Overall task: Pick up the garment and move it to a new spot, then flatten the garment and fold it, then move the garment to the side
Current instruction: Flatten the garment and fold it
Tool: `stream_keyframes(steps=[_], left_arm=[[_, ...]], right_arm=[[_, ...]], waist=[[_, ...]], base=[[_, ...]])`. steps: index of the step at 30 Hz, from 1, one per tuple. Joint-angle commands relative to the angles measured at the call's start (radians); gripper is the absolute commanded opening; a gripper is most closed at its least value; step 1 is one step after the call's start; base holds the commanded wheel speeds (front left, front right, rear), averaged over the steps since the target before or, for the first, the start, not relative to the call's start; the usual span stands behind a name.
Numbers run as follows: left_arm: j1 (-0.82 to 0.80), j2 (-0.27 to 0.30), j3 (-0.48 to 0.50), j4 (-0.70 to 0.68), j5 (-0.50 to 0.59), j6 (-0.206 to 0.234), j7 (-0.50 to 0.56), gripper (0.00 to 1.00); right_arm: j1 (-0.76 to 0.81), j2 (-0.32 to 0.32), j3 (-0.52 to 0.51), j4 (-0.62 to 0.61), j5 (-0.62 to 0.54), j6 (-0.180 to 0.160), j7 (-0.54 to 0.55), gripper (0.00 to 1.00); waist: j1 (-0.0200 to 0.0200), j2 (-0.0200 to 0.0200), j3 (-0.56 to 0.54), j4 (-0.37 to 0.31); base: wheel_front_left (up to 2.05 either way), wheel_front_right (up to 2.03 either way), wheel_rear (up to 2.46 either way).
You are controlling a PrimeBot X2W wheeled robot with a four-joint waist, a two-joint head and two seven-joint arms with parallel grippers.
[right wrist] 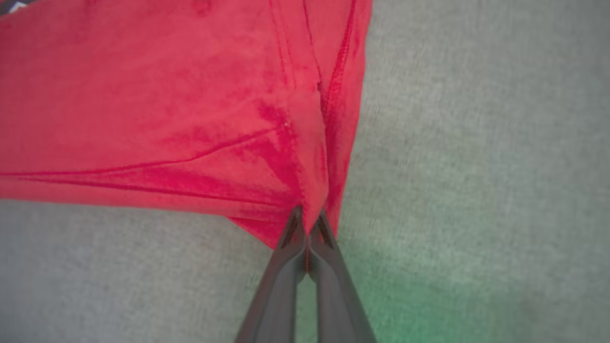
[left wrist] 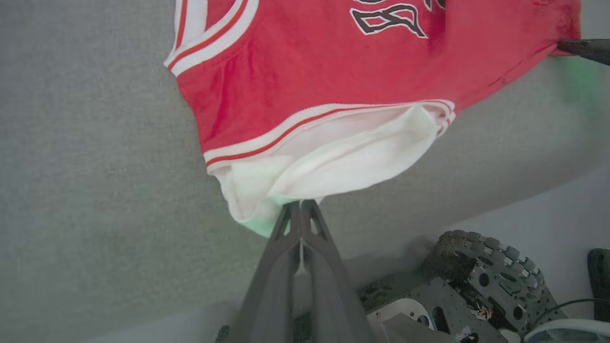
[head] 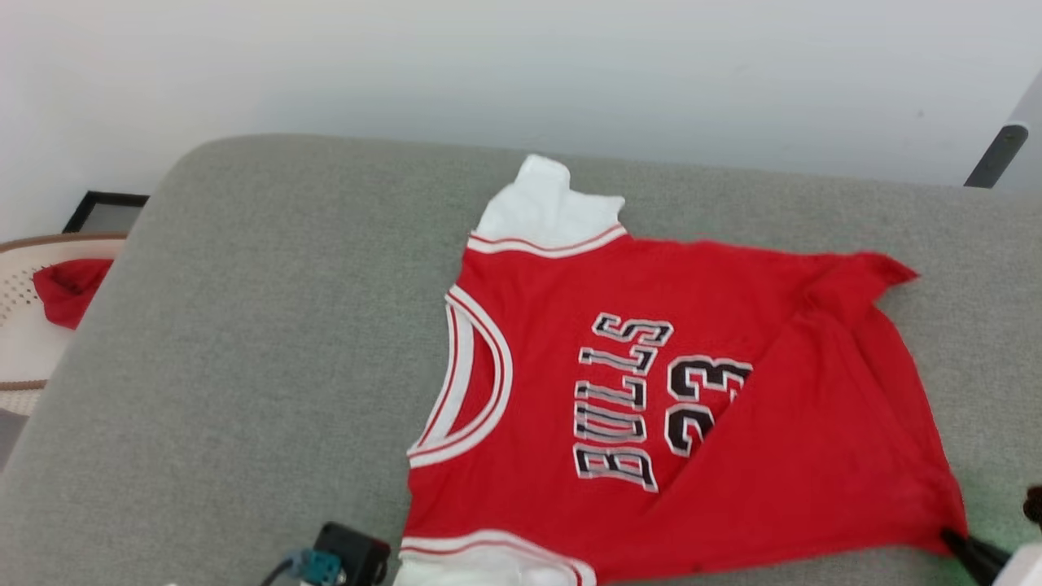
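You had the bright red T-shirt with white sleeves and red-white stripe trim (head: 651, 391) lying spread on the grey fabric surface (head: 244, 366). It was chest side up, with its black-and-white "BULLS 23" lettering (head: 643, 403) turned sideways in the head view. The neckline (head: 468, 382) pointed toward your robot's left and the hem toward its right. One white sleeve (head: 545, 207) lay at the shirt's far edge, and the other sat at its near edge.

Your left gripper (left wrist: 301, 206) had its two dark fingers pressed together on the edge of that near white sleeve (left wrist: 333, 162), pinching the cloth at the tips. Your right gripper (right wrist: 308, 216) was likewise closed, with a bunched fold of the red hem corner caught between its fingertips. In the head view that corner sat at the shirt's near right, drawn to a point. The far hem corner (head: 887, 268) was rumpled.

Beyond the surface's left edge, a small red cloth scrap (head: 69, 289) lay in a pale perforated basket (head: 20, 342), well apart from the shirt. In the left wrist view, a studded grey wheel (left wrist: 486, 267) of the robot's base showed beyond the surface's edge.
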Motion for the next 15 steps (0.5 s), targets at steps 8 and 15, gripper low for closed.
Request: stream_keyframes(steps=[8,15], left_arm=[[0.086,0.019,0.006,-0.022,-0.061,0.032,-0.016,0.00],[0.100,0.063,0.010,-0.064,-0.070,0.064,0.001,0.00]], right_arm=[[0.177,-0.014,-0.078,-0.101,0.079,-0.002,0.075,0.00],[0.266,0.001,-0.165,-0.188,0.095,-0.002,0.129,0.00]], waist=[[0.0000,0.0000,-0.018,-0.015],[0.0000,0.0000,-0.013,-0.044]], base=[[0.00,0.00,0.00],[0.00,0.00,0.00]])
